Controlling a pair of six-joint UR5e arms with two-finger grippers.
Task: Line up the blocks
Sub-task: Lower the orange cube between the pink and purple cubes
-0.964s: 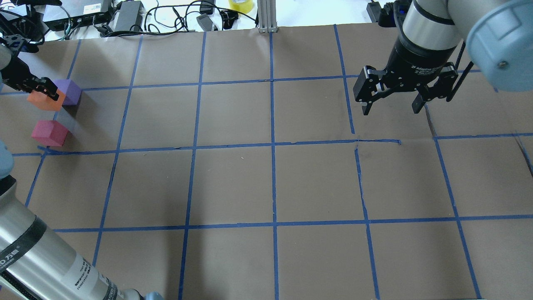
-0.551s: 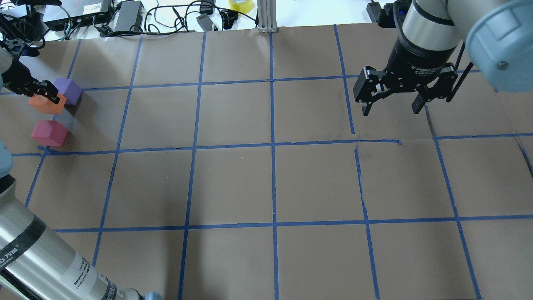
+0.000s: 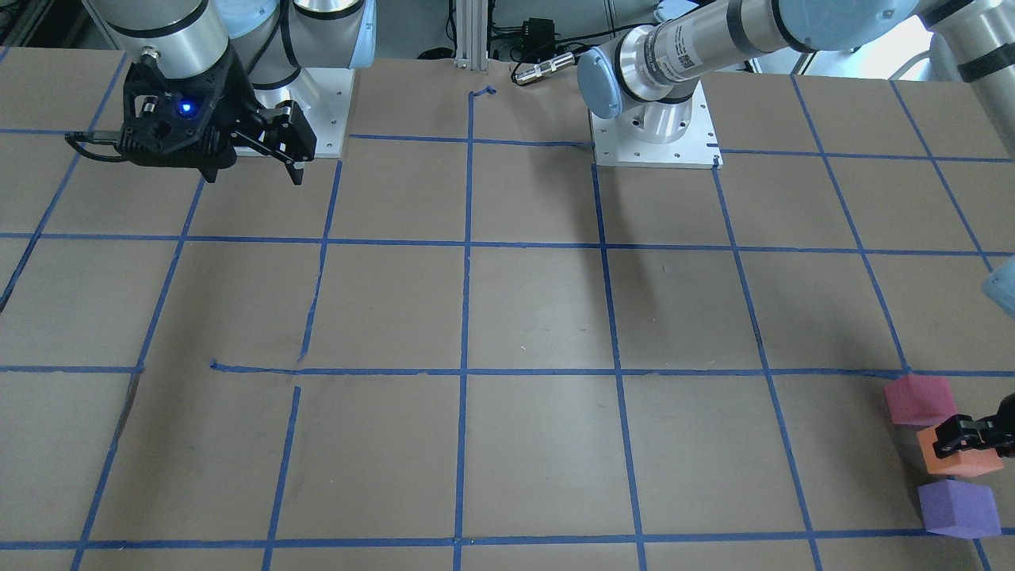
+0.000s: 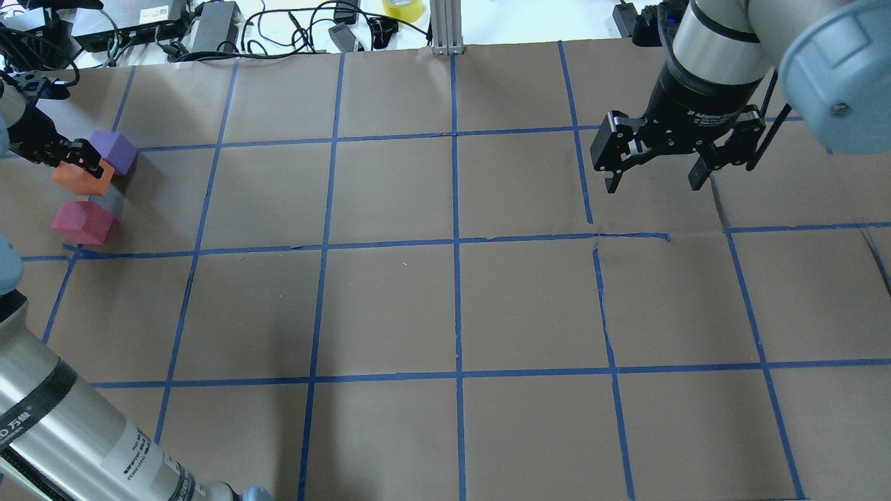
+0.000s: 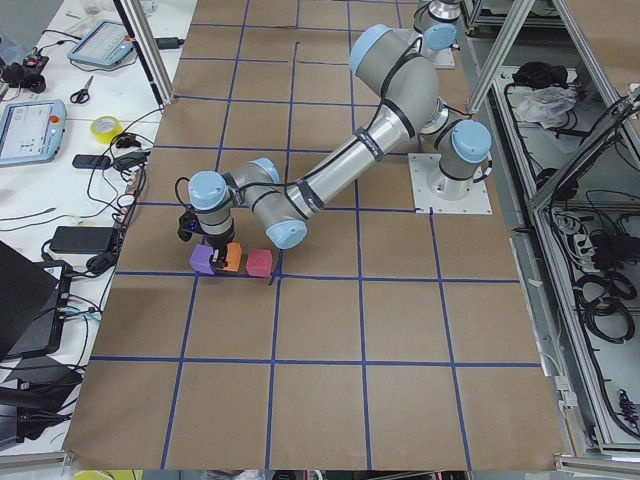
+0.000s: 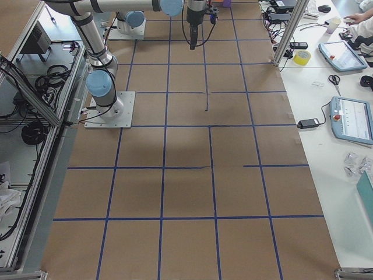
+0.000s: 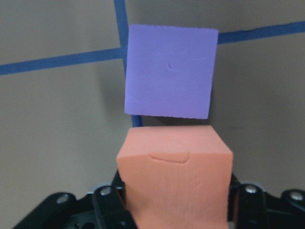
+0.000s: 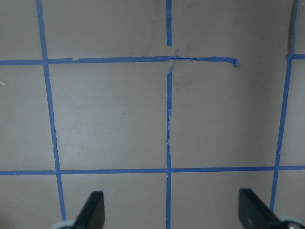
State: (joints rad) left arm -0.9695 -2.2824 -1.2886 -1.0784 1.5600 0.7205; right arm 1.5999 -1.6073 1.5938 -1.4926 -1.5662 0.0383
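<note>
My left gripper [image 4: 75, 165] is shut on the orange block [image 4: 83, 181], low over the table at the far left. The purple block [image 4: 115, 152] sits just beyond it and the red-pink block [image 4: 82, 223] just nearer; the three stand roughly in a row. The front view shows the red-pink block [image 3: 920, 399], the orange block [image 3: 955, 458] and the purple block [image 3: 958, 509]. In the left wrist view the orange block [image 7: 175, 167] is between my jaws with the purple block [image 7: 167, 71] ahead. My right gripper [image 4: 651, 182] is open and empty, high at the back right.
Brown paper with a blue tape grid [image 4: 456, 240] covers the table. Cables, power bricks and a yellow tape roll [image 4: 402, 8] lie beyond the far edge. The blocks sit close to the table's far edge.
My left gripper has carried the orange block down and slightly toward the red-pink block, into the gap between purple and red-pink. The right arm has not moved.
</note>
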